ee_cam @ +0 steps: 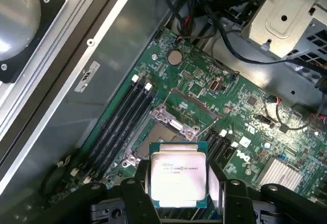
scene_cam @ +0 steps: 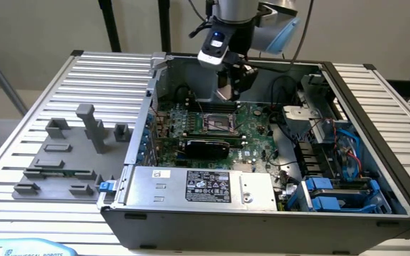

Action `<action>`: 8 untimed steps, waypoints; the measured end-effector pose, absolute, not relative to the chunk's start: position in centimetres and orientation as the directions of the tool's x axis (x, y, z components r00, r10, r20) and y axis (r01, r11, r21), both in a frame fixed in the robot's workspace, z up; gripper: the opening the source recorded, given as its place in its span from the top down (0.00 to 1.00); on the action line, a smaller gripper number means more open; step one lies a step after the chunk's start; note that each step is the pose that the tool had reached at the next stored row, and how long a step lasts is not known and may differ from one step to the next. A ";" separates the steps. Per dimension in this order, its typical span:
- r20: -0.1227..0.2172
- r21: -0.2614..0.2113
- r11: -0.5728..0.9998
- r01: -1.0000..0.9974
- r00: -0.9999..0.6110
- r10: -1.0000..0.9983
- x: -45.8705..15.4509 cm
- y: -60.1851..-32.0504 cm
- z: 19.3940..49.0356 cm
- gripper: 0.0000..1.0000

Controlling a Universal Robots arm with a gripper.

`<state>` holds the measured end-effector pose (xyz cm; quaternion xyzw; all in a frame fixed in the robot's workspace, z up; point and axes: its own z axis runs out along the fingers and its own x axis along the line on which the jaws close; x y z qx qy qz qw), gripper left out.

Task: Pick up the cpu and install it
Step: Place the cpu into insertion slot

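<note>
**Beige wall [scene_cam: 41, 26], ribbed aluminium table [scene_cam: 102, 69]**

The backdrop is formed by the beige wall, plain and bare. Two black upright posts [scene_cam: 108, 24] are seen against it. The foreground is spanned by the ribbed aluminium table. The scene is lit evenly and softly.

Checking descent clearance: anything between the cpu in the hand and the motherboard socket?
Nothing seen. Exterior view: bare air between the hand and the socket. Wrist view: the cpu, gripped in the hand, overlaps the socket's edge, nothing crossing.
</note>
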<state>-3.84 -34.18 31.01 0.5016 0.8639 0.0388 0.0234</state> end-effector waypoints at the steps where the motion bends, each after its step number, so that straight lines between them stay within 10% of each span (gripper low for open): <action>1: -0.001 0.090 0.478 0.874 -0.480 0.877 -3.8 -34.2 30.9 0.45; 8: -0.001 0.090 0.363 0.927 -0.365 0.931 -3.8 -34.2 30.3 0.45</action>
